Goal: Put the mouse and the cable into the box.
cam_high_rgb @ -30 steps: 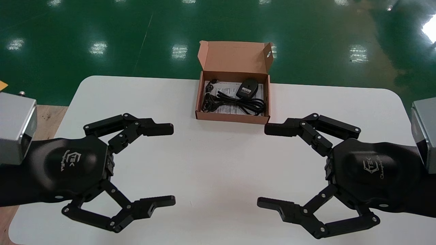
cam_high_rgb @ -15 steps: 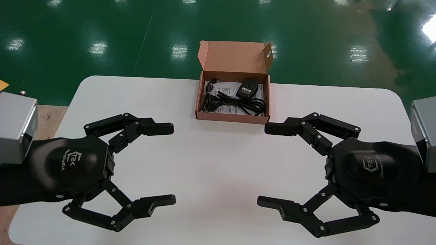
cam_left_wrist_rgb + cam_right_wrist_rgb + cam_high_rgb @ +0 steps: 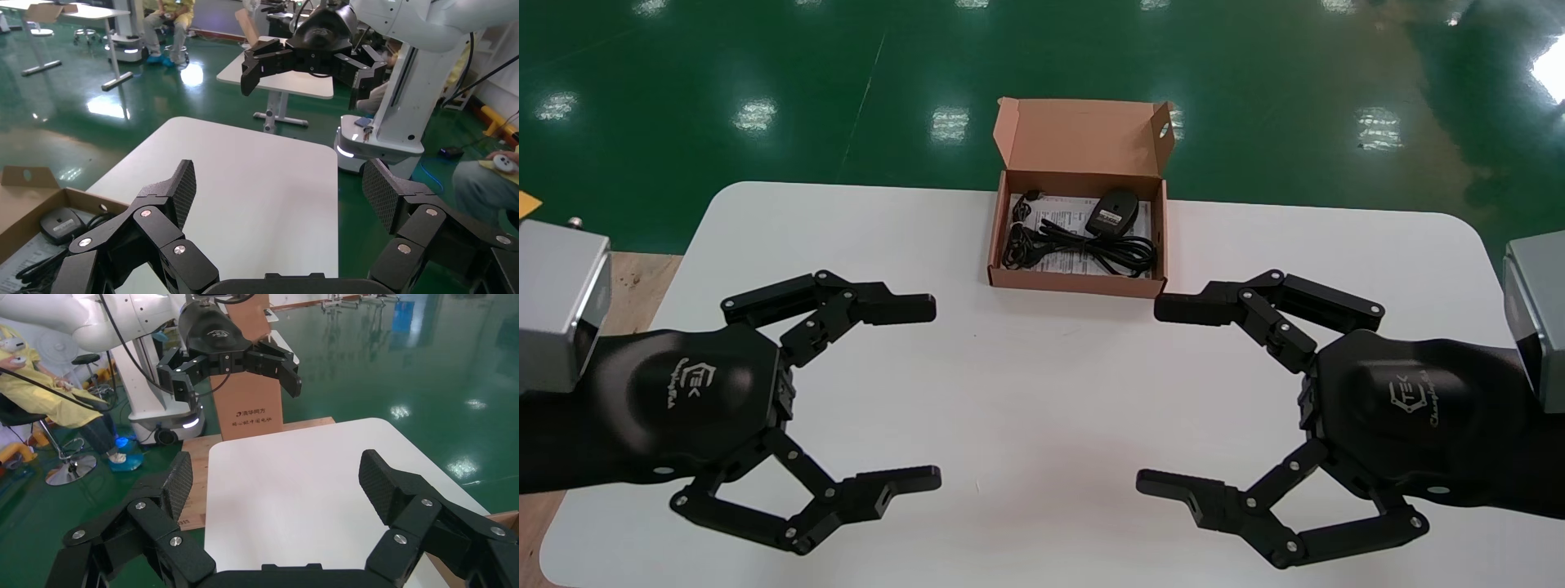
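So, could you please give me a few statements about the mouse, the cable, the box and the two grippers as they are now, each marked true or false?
1. The mouse lies inside the box. True.
2. The cable is stretched across the table outside the box. False: it lies bundled in the box, beside the mouse.
3. The lid is shut. False: it stands open at the far side of the box.
4. The left gripper is open and empty. True.
5. The right gripper is clamped on the mouse. False: it is open and empty, over the table on the near side of the box.
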